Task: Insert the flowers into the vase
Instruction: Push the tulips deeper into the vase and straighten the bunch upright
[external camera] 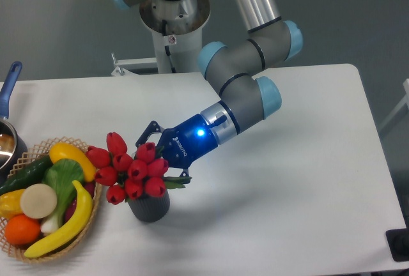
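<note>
Red tulip heads of the flowers [128, 170] sit directly above the vase [148, 207], and the stems appear to enter its mouth, although the blooms hide the rim and seating depth cannot be confirmed. The vase stands upright on the white table [300, 180], just beside the wicker basket [89, 222] of toy produce, with the outermost blooms overhanging the basket rim.

Gripper [167, 161] status: approaching at a low slant from the right, jaws set around the bunch at stem level behind the blooms. The upper finger is visible above the bunch and part of the lower one beneath it, beside a leaf. Whether the pads are pressing on the stems or have parted cannot be determined from this view.

Judged hazards from this state:

1. Tipping. The vase is small and the bunch is top-heavy and leans toward the basket. Release before the stems are fully seated could let the bunch swing over and pull the vase with it.
2. Drag-out. If the jaws open only slightly before retreat, a leaf or stem caught between the fingers could lift the flowers back out.
3. Side load. The wrist lies close to the vase. A withdrawal with any leftward or downward component could push the vase into the basket or slide it across the table.
4. Snagging. Blooms overhanging the basket could catch the yellow banana [70, 222] if the bunch shifts left
</note>
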Tool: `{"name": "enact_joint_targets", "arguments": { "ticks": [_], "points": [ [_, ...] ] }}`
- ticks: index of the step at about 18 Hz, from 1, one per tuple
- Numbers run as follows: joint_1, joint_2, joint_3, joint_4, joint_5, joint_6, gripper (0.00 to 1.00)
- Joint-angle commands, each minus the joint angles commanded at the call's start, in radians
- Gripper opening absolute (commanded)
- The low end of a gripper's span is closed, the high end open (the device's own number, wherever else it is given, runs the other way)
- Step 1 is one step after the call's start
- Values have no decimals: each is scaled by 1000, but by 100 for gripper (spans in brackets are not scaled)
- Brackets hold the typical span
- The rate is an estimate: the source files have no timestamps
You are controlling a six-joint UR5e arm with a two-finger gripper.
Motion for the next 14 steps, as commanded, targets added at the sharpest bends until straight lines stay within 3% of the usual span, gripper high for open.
{"name": "enact_joint_targets", "arguments": {
  "ticks": [14],
  "points": [
    [14,6,-63,2,5,44,43]
  ]
}}
